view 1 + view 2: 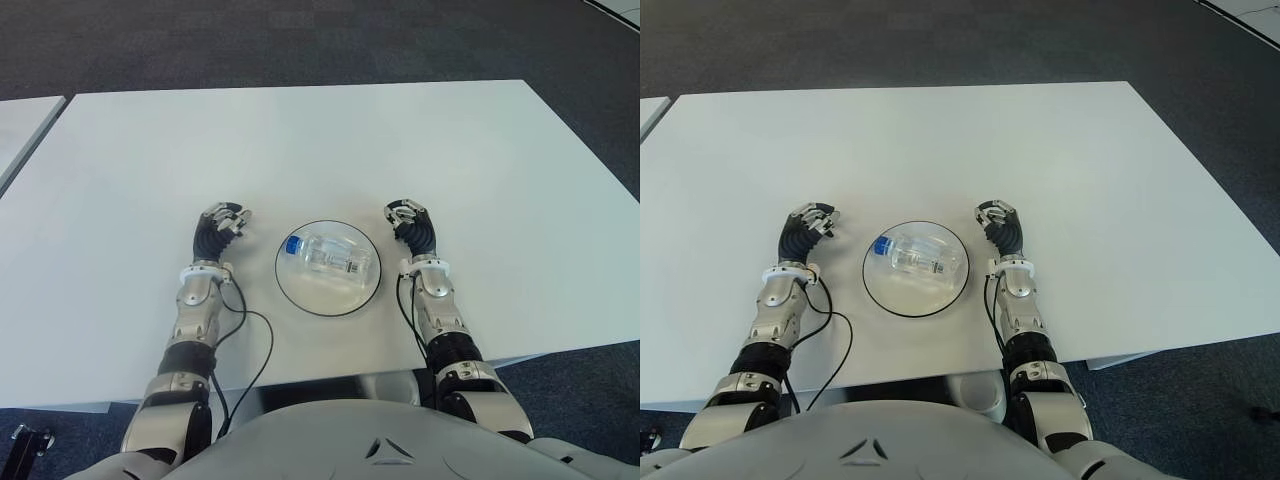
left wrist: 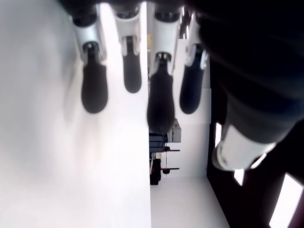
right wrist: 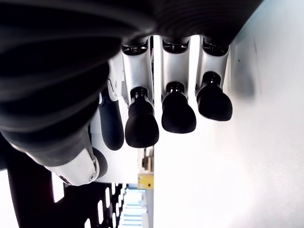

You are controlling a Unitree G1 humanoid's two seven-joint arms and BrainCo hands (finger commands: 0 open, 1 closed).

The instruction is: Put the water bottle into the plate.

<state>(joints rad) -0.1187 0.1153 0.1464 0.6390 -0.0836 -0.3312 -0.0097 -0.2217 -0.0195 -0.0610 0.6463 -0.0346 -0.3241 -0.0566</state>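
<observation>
Nearest you, at the front edge of the table (image 1: pixel 500 150), both forearms reach forward, one on each side of the plate (image 1: pixel 300 295). Your left hand (image 1: pixel 222 226) shows to the left of the plate and your right hand (image 1: pixel 408 218) to its right, each clear of the rim and neither touching it. In the wrist views both sets of fingers (image 3: pixel 178 111) hang loosely bent with gaps between them, and nothing sits in either palm; the left fingers (image 2: pixel 130 71) read the same way.

Between the hands, the water bottle (image 1: pixel 327 255) lies on its side inside the plate, wholly within the rim as far as you can see. Its long axis runs roughly left to right with a slight slant, and the blue cap (image 1: pixel 292 244) points toward your left hand. The bottle's base end points toward your right hand. Both hands look about equally near; the left faces the cap end, the right the base end.

Judging from this, the placement looks done, and no further grasp seems called for. Beyond the plate the white tabletop runs to its far edge, with dark carpet behind.
</observation>
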